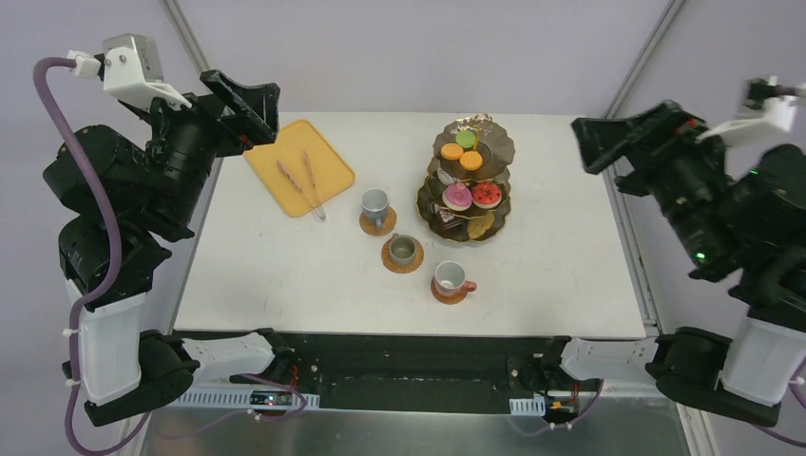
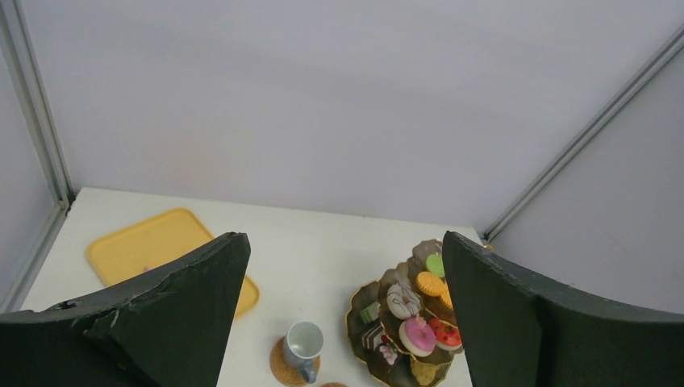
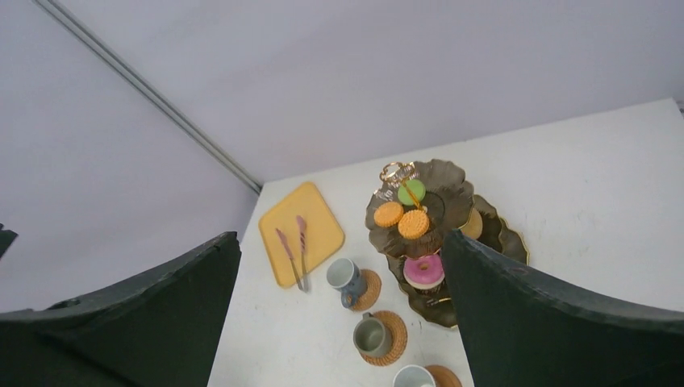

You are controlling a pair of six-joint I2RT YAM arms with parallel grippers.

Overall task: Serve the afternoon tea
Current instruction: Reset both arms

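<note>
We logged: tiered stand (image 1: 498, 144) with doughnuts (image 1: 457, 197) and macarons (image 1: 452, 151) on the desk (image 1: 570, 275); blue mug (image 1: 375, 202), olive mug (image 1: 402, 249) and pink mug (image 1: 449, 276) on coasters (image 1: 378, 227) just left of it; left gripper (image 2: 343, 242) and right gripper (image 3: 339, 238) wide open, empty

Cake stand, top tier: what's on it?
On the top tier: a green macaron and two orange macarons, by the gold handle. Lower tiers show a pink doughnut, a red doughnut and small cakes; the top tier hides their middle parts.
</note>
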